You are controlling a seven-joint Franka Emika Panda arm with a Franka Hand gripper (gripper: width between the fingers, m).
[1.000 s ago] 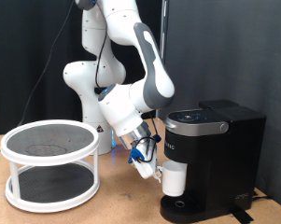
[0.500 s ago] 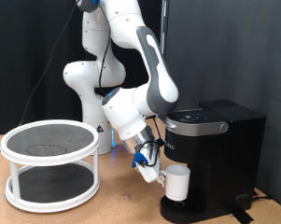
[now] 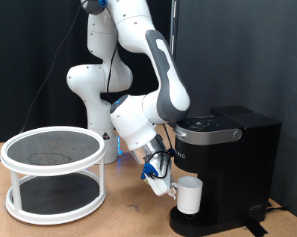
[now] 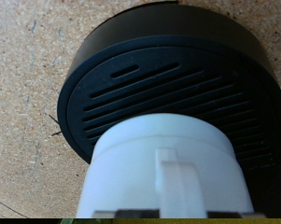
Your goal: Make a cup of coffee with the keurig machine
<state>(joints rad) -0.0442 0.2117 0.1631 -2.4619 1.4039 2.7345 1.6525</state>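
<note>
The white cup (image 3: 190,196) is under the brew head of the black keurig machine (image 3: 232,148), at or just above its round drip base (image 3: 199,223). My gripper (image 3: 168,187) reaches in from the exterior view's left and is shut on the cup's handle side. In the wrist view the cup (image 4: 163,168) fills the lower middle with its handle facing the camera. Behind it lies the slotted black drip base (image 4: 149,75). The gripper's fingertips do not show clearly in the wrist view. The machine's lid is down.
A white two-tier round rack (image 3: 54,173) stands on the wooden table (image 3: 128,212) at the exterior view's left. The arm's white base (image 3: 89,89) stands behind it. A black curtain forms the backdrop.
The gripper and the cup have moved right and slightly down, bringing the cup further in under the brew head and lower over the drip base.
</note>
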